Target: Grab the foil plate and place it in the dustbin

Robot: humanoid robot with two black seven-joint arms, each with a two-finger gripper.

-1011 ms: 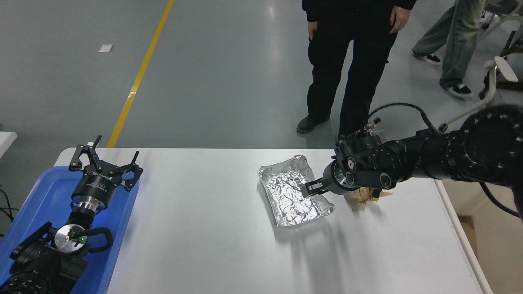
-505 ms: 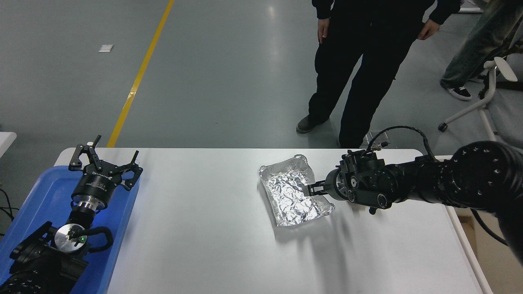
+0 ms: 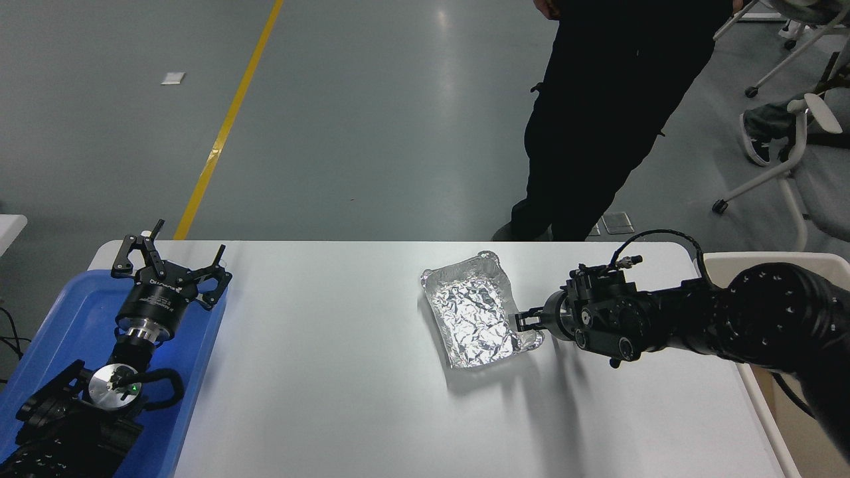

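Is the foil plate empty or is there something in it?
Empty. The foil plate lies open side up on the table, and only bare crinkled foil shows inside.

The tabletop [image 3: 345, 372] is bare at the middle and bottom of the frame. A blue tray [image 3: 60, 332] fills the lower left. A person [image 3: 597, 119] stands at the top.

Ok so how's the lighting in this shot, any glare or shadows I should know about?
Head view: even overhead light; the foil plate throws bright crinkled glints; a pale reflection streaks the grey floor; soft shadows fall toward the camera below the plate and right pincer on the white table; nothing looks blurred.
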